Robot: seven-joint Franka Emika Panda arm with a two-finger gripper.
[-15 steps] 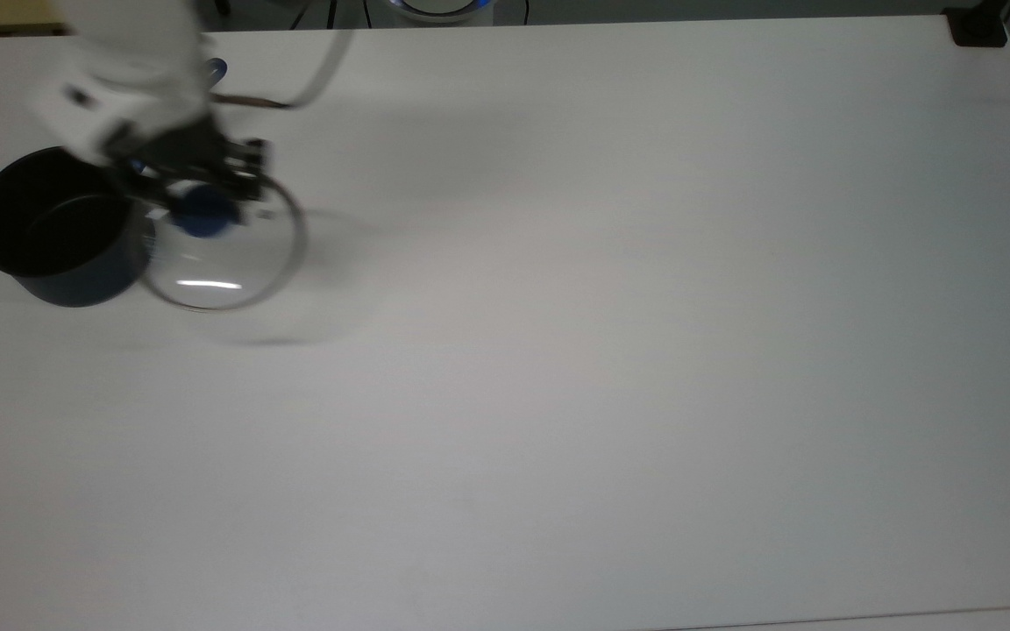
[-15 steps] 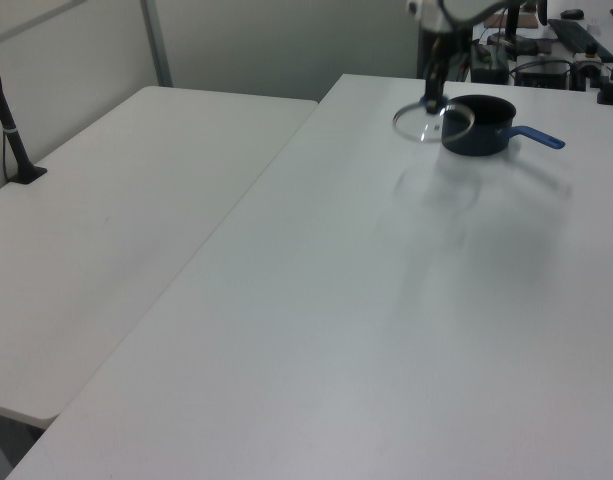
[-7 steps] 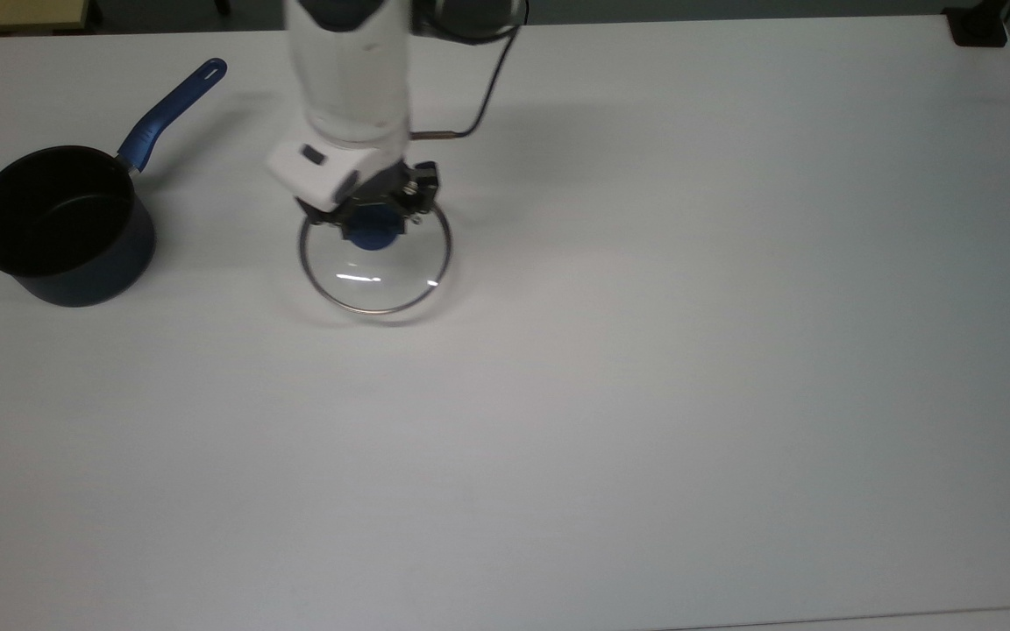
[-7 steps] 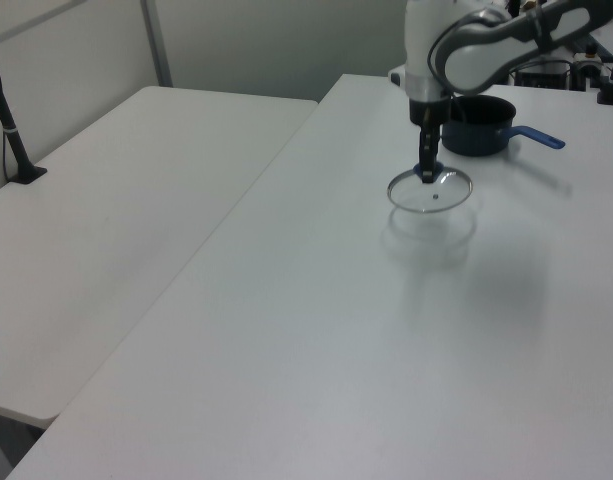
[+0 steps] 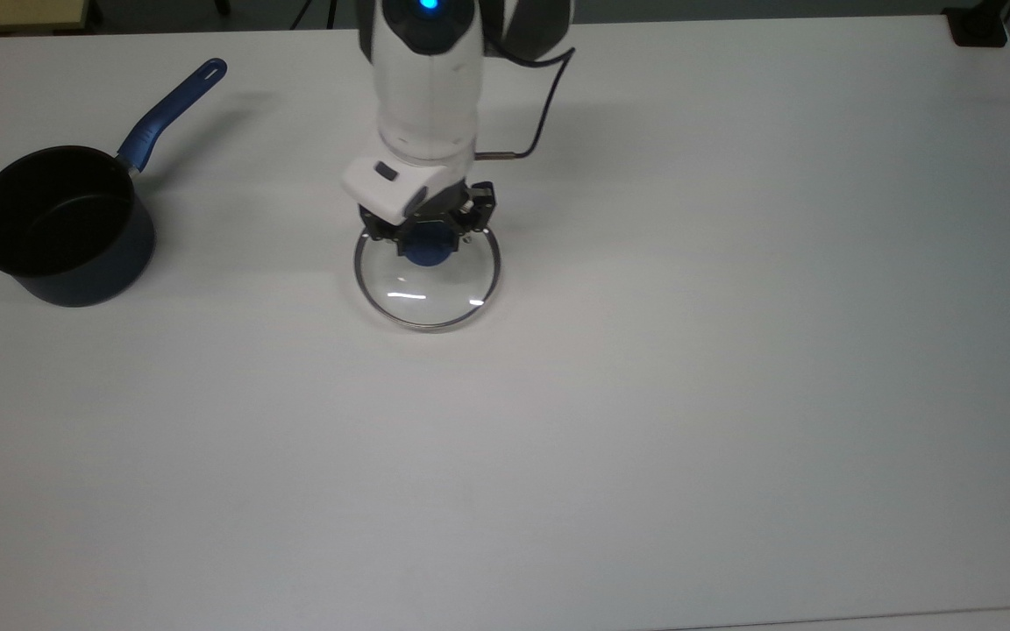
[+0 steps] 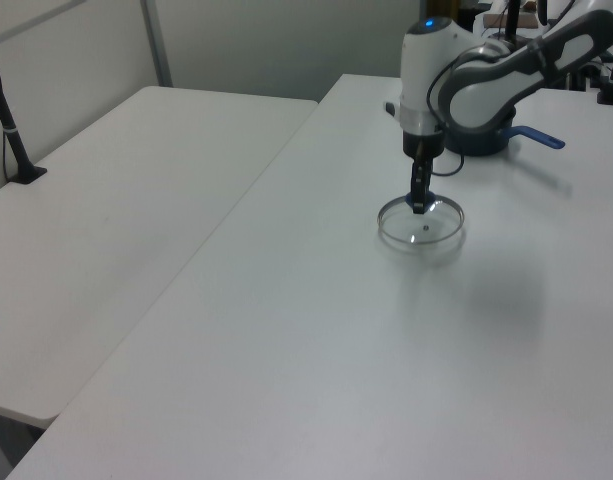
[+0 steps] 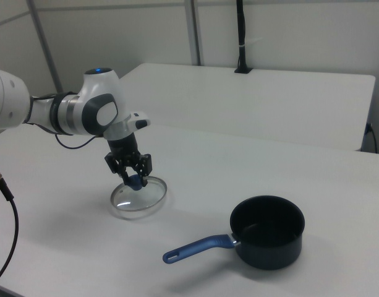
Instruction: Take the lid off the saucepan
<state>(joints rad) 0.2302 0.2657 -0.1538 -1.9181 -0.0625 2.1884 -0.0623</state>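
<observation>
Glass lid [image 5: 427,289] looks rigid, breakable and slick, so its blue knob [image 5: 425,251] is the only sound hold. Fingers [image 7: 140,166] grip that knob, lid still just above the table [image 5: 733,350], well apart from the saucepan [image 5: 58,228].

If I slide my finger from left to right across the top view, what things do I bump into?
Saucepan with its blue handle → lid, held by its blue knob in the gripper → bare white table all the way to the right edge.

Top view looks straight down on your table [image 5: 733,394]. Left and right views look down obliquely from opposite ends. All three share the lid [image 5: 427,289] [image 6: 421,226] [image 7: 138,198].
</observation>
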